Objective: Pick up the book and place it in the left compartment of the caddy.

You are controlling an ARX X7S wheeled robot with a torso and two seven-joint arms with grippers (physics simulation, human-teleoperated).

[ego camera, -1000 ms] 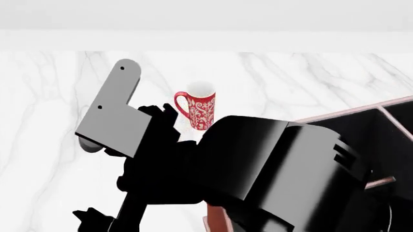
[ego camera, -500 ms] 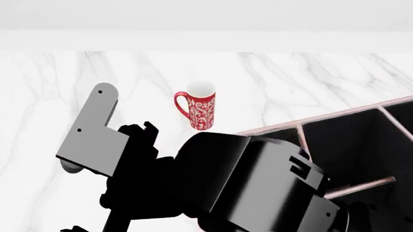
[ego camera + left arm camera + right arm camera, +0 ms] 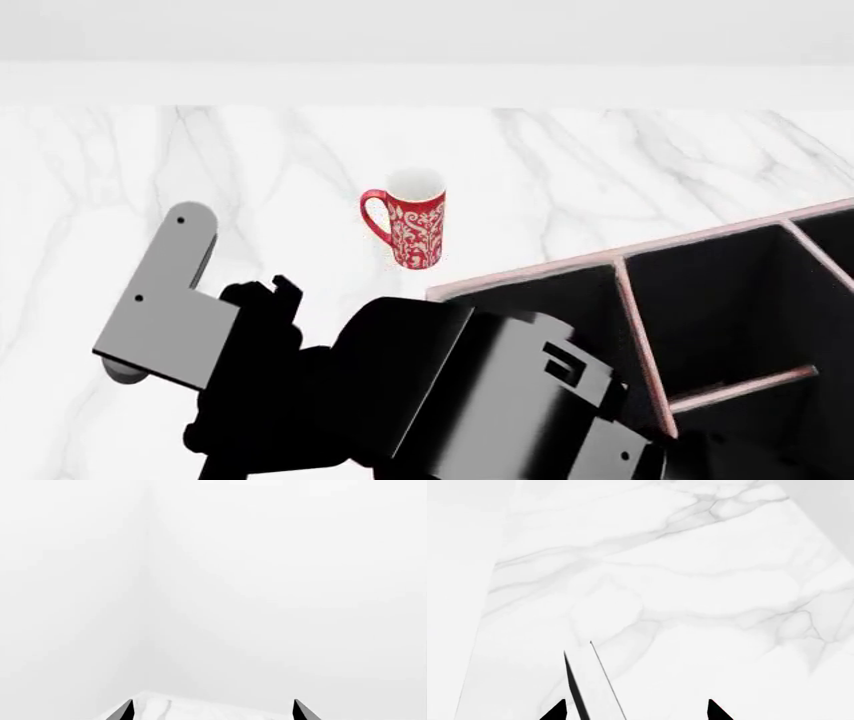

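In the right wrist view the book [image 3: 594, 690] shows edge-on as a thin slab, white page edges beside a black cover, upright over the marble. It stands between the tips of my right gripper [image 3: 635, 711], close to one finger [image 3: 558, 711] and well apart from the other, so the gripper is open. My left gripper [image 3: 212, 712] is open too, holding nothing and facing a blank wall. In the head view the caddy [image 3: 721, 237] sits at the right with its left compartment [image 3: 581, 300] black and partly uncovered. I cannot make out the book there.
A red patterned mug [image 3: 414, 230] stands on the marble table [image 3: 641, 160], just beyond the caddy's left corner. A bulky black arm [image 3: 454, 390] with a grey link [image 3: 154, 310] fills the lower left of the head view, hiding the caddy's near end.
In the head view the black arm and its grey link have dropped down and to the left. This has uncovered the caddy's left compartment, its far rim and the first divider.
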